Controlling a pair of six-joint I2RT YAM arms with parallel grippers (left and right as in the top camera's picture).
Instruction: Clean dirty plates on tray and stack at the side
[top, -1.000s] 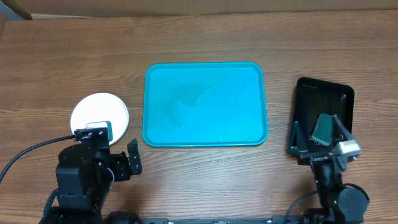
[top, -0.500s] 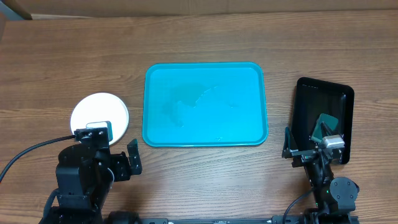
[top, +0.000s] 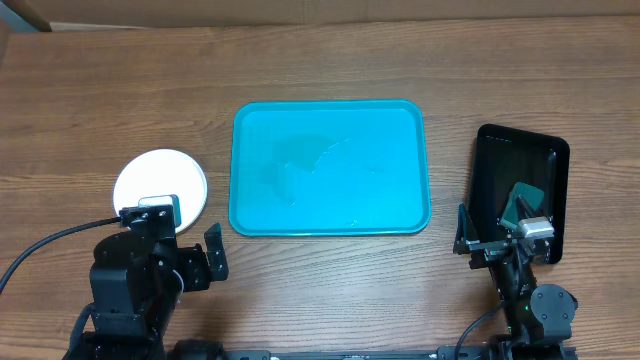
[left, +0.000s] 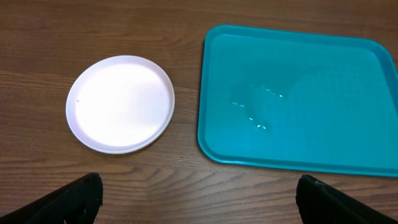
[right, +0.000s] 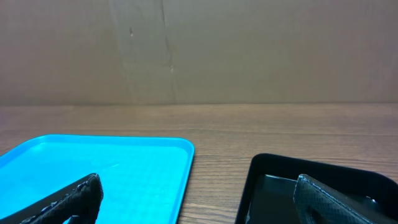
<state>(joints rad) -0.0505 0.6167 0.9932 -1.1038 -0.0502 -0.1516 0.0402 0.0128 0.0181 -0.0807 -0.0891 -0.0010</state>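
The turquoise tray lies mid-table with only wet streaks on it; it also shows in the left wrist view and the right wrist view. A white plate rests on the wood left of the tray, and its near edge is hidden by my left arm. Seen from the left wrist, the plate has a clean top apart from a tiny red speck. My left gripper is open over bare wood just short of the plate and tray. My right gripper is open and empty, above the left edge of the black tray.
A glossy black tray sits at the right, its rim below my right gripper. A black cable trails off to the left. A cardboard wall closes the far side.
The right arm settled lower, then stayed still. The left arm, plate and tray have not moved.
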